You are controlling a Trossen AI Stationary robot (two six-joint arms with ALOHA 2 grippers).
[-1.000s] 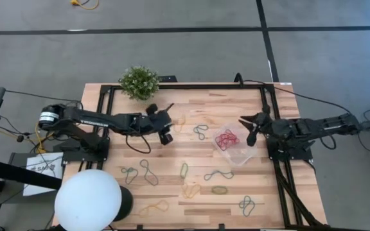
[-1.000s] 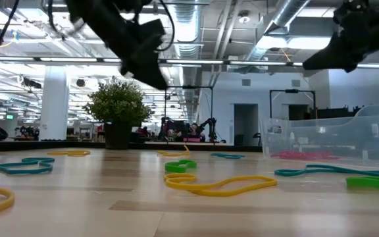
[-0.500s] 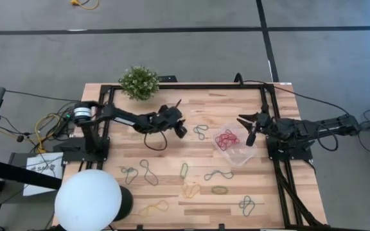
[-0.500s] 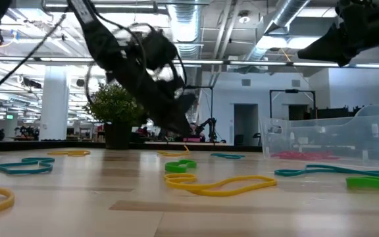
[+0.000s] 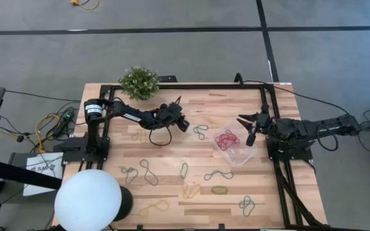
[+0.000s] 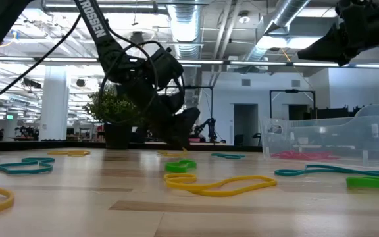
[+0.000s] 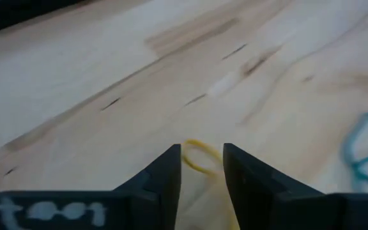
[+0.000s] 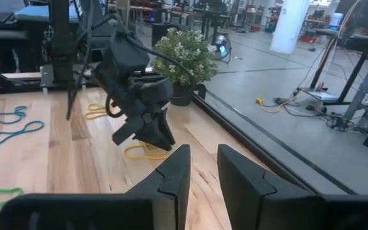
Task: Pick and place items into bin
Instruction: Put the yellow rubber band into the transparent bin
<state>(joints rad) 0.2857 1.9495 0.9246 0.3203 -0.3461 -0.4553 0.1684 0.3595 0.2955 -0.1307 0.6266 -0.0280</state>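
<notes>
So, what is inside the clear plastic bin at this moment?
The bin holds a small heap of red rubber bands at its left end. The rest looks bare. Whether other colours lie under the red heap cannot be seen.

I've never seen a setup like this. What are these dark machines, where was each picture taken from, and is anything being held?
Two robot arms work at a wooden table. One picture looks down from above, one looks level across the tabletop, and two come from cameras on the arms' wrists. Coloured rubber bands lie scattered on the wood; some red ones are already in the clear bin. A potted plant stands at the far edge. The left gripper is low over a yellow band, its fingers open on either side of it, not gripping yet. The right gripper waits near the bin, open and holding nothing.
</notes>
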